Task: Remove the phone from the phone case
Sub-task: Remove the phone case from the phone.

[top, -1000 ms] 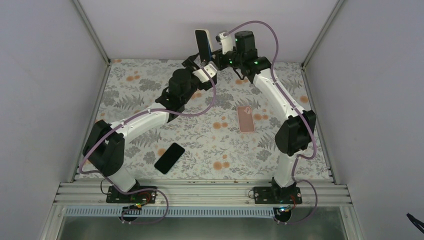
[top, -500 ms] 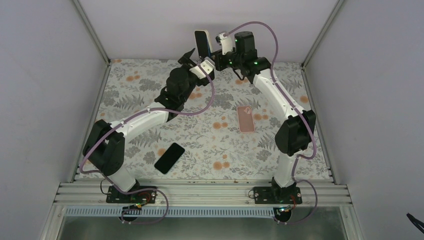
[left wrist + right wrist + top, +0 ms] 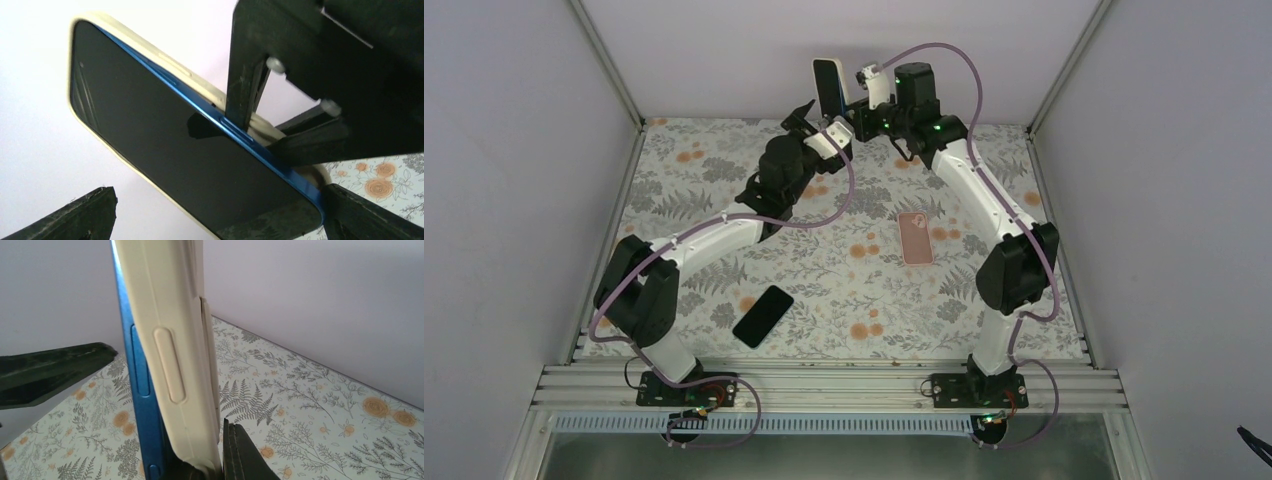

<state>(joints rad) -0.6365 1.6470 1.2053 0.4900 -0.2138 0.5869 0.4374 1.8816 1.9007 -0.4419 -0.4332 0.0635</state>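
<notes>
Right gripper (image 3: 846, 112) is clenched on the bottom end of the cream case, which the phone sits in. It holds the phone upright, above the far edge of the table (image 3: 844, 270) and close to the back wall. The right wrist view shows the phone's blue side edge next to the cream case wall, with the case button bump facing the camera. In the left wrist view the dark screen faces the left arm, and one right finger (image 3: 250, 75) crosses the case's long edge.

Left gripper (image 3: 814, 118) is released with its jaws spread wide. It hangs just beside the phone on the screen side, one fingertip (image 3: 75, 217) to each side of the lower end. I can't tell whether it touches.

A pink case (image 3: 914, 237) lies flat near the middle of the floral table, well apart from the held phone. A black phone (image 3: 763, 315) lies flat nearer the arm bases, angled, left of centre.
</notes>
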